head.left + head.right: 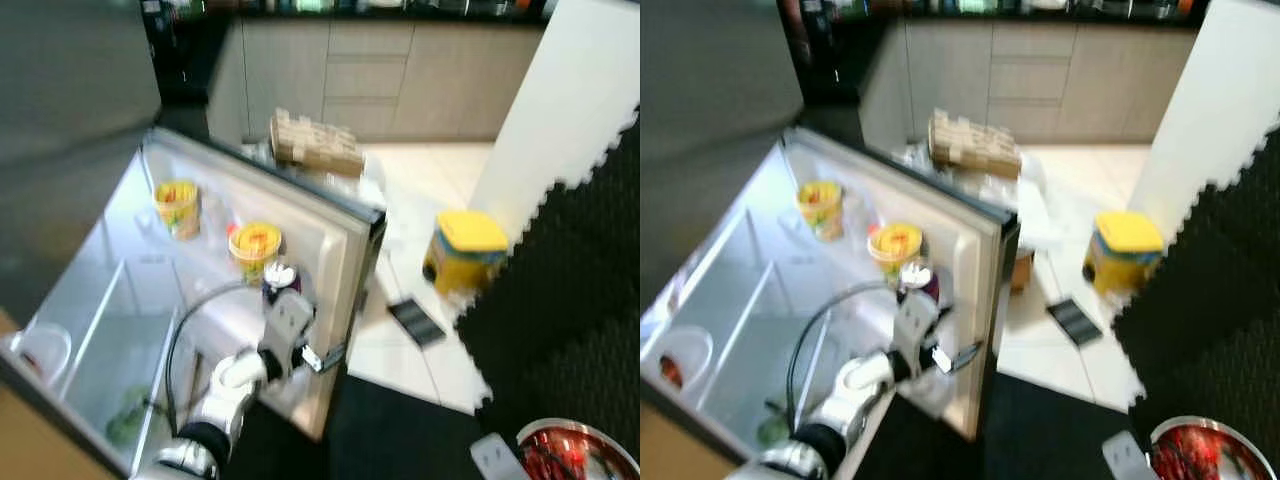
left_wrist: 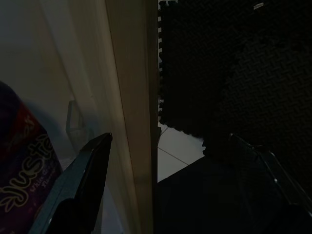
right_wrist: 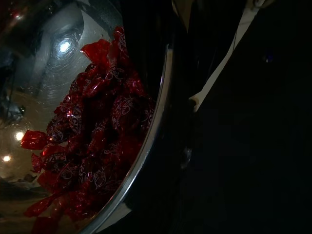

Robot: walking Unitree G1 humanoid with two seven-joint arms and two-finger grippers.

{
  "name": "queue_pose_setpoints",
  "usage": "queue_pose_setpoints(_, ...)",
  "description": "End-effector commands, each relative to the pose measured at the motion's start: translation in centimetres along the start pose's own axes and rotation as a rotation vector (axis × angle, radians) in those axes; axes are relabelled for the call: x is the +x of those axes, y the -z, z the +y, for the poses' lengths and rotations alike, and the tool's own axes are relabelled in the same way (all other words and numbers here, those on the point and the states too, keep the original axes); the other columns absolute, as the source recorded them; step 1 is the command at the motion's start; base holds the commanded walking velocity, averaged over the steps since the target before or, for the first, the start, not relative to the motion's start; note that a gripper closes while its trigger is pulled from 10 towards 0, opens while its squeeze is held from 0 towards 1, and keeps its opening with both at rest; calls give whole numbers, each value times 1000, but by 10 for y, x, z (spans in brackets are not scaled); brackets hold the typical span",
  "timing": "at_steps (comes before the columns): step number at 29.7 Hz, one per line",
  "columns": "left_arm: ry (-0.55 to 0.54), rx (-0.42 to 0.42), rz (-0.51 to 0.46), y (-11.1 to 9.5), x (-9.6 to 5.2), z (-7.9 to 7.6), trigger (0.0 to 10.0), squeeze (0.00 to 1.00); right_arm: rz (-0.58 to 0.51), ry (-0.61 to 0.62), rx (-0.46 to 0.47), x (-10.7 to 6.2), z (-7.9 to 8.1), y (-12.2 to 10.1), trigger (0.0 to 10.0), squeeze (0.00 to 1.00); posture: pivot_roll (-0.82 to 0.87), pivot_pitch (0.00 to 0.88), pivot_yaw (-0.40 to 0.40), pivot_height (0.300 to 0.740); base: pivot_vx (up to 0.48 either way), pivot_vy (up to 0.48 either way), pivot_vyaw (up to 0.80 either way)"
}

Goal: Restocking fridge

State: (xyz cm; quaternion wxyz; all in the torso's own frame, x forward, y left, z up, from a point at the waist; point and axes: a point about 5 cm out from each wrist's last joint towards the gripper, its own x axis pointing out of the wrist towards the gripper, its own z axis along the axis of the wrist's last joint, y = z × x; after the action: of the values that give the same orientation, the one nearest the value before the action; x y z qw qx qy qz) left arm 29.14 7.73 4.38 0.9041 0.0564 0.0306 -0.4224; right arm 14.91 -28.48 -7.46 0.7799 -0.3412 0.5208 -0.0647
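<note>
The left tool [image 1: 283,285] is raised at the inner face of the open fridge door [image 1: 330,225], close to the door's free edge. Its fingers [image 2: 83,180] stand wide apart, one on each side of that edge, and hold nothing. A purple can [image 2: 22,165] with white lettering sits just beside one finger, on the shelf side of the door. Directly above the tool, two yellow-lidded tubs [image 1: 254,245] stand in the door racks, one near it and one further up and to its left. Below and left of the tool lie the clear fridge drawers [image 1: 110,340], with something green in one. The right tool is near a steel bowl [image 3: 146,141] of red wrapped sweets [image 3: 92,146]; whether its fingers are open or closed cannot be told. A yellow bin [image 1: 463,245] stands on the tiled floor [image 1: 420,180] well to the right.
</note>
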Motion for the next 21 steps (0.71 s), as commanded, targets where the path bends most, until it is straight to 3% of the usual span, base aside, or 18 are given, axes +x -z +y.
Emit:
queue_pose_setpoints(1,-56,-31,111,24,-21,5,10000,0,-31,25,-14,1,-5,-6,10000,0,-29,0,-22,740,0,0,0)
queue_pose_setpoints(2,-69,-37,129,29,-25,6,10000,0,-35,25,-16,1,-5,-7,10000,0,-29,0,-22,740,0,0,0)
queue_pose_setpoints(3,-120,-50,190,42,-39,8,10000,0,-53,22,-32,1,-5,-11,10000,0,-29,0,-22,740,0,0,0)
queue_pose_setpoints(8,-177,-70,268,58,-56,8,10000,0,-79,23,-47,1,-5,-19,10000,0,-23,0,-21,740,0,0,0)
queue_pose_setpoints(10,-223,-109,307,70,-70,6,10000,0,-104,34,-54,1,-8,-28,10000,0,-23,0,-21,740,0,0,0)
queue_pose_setpoints(14,-235,-126,309,73,-74,5,10000,0,-111,38,-55,2,-9,-31,10000,0,-23,0,-22,740,0,0,0)
queue_pose_setpoints(16,-237,-144,277,72,-75,4,10000,0,-117,42,-56,2,-10,-33,10000,0,-23,0,-22,740,0,0,0)
queue_pose_setpoints(19,-175,-109,68,44,-60,8,10000,0,-123,46,-60,2,-12,-35,10000,0,-14,0,-24,740,0,0,0)
queue_pose_setpoints(21,-175,-109,68,44,-60,8,10000,0,-123,46,-60,2,-12,-35,10000,0,-14,0,-24,740,0,0,0)
